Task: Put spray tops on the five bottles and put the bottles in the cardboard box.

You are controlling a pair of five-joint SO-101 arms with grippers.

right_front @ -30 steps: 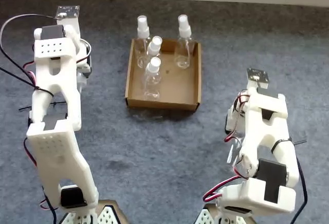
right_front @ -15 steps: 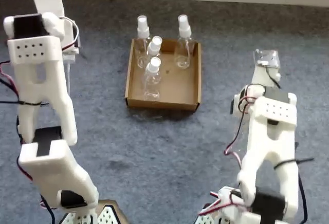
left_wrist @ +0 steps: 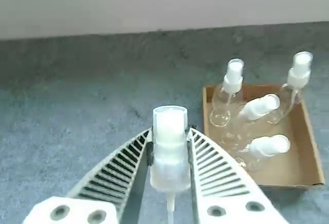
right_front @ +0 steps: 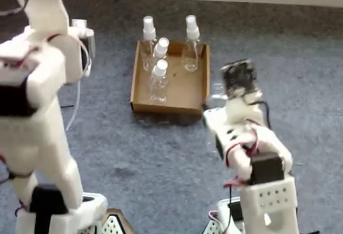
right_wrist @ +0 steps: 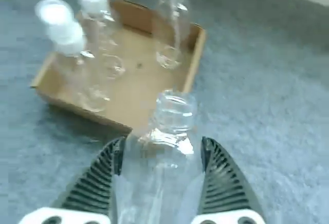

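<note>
Both arms have risen, and the right one has swung inward: the left gripper (left_wrist: 170, 135) pinches the spray top (left_wrist: 169, 152) by its body, and the right gripper (right_wrist: 163, 147) clamps the uncapped bottle (right_wrist: 160, 170) near the cardboard box (right_front: 169, 107). The bottle is probably light, slick plastic; hold its body gently.

Spray top (left_wrist: 169, 142) now higher up; open bottle (right_wrist: 163, 157) now nearer the cardboard box (right_front: 187, 89).

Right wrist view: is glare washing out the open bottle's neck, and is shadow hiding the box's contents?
Right wrist view: bright glints on the bottle, but its open rim shows plainly. High view: the box is evenly lit inside, its only dark shadow on the carpet along its near wall. Left wrist view: no glare on the spray top.
</note>
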